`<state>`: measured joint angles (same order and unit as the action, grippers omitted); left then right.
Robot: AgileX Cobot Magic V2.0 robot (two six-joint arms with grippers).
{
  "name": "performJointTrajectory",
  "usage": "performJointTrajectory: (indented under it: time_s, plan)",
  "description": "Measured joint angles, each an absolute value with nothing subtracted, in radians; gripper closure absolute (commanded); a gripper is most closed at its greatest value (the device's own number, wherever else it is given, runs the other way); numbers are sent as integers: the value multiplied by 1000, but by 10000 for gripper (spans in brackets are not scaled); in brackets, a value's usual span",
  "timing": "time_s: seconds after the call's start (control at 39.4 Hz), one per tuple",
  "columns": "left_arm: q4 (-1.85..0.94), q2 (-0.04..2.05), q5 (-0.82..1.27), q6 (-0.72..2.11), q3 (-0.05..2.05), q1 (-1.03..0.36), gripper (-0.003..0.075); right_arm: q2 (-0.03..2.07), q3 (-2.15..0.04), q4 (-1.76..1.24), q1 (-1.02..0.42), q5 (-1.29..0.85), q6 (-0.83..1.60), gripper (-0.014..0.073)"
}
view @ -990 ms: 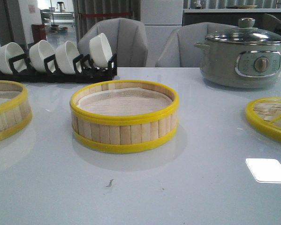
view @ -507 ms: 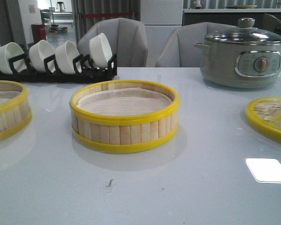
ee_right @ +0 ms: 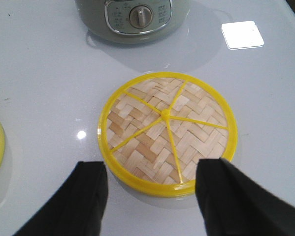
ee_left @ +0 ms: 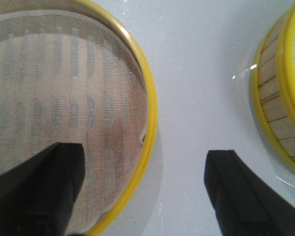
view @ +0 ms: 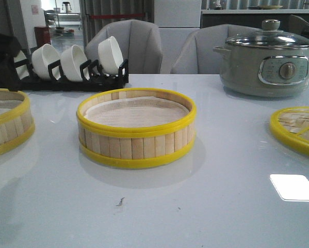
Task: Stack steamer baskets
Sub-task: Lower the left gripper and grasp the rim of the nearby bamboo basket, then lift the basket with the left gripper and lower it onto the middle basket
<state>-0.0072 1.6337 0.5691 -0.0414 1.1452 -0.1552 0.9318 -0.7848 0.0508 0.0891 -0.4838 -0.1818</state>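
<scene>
We note a glossy pale tabletop [view: 231, 217], bearing two steamer baskets [view: 136, 129] [view: 4, 121], woven lid [view: 298, 129], grey-green pot [view: 267, 59], bowl rack [view: 66, 77].

Front cam sits low at the tabletop [view: 221, 217] edge, looking forward, centre steamer basket [view: 136, 129] close. Left wrist cam looks steeply down, very close over the left steamer basket [ee_left: 63, 123]; the centre basket's wall shows at its frame edge, shared with front. Right wrist cam looks down on the lid [ee_right: 167, 132], electric pot [ee_right: 137, 17] beyond; front shares both.

A dining or kitchen-like room. The glossy counter [view: 221, 206] carries a bowl rack [view: 66, 77] and an electric pot [view: 267, 62]. Grey chairs [view: 139, 46] stand behind.
</scene>
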Motion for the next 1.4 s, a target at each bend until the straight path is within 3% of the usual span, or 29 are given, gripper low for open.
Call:
performJointTrajectory:
  time_s: [0.61,0.76,0.94,0.96,1.01,1.4]
  plan:
    - [-10,1932,571,-41,1338,-155,169,932,-785,51,89,-486,-182,97]
    - [-11,1947,589,-41,1338,-155,303,932,-785,51,89,-486,-182,97]
    - [-11,1947,599,-41,1343,-155,628,932,-785,51,89,-486,-182,97]
    - [-11,1947,601,-41,1343,-155,645,932,-785,51,89,-486,-182,97]
    - [-13,1947,605,-41,1343,-155,619,932,-785,51,89,-486,-182,97]
    - [-26,1947,765,-45,1521,-216,634,932,-785,51,89,-486,-182,97]
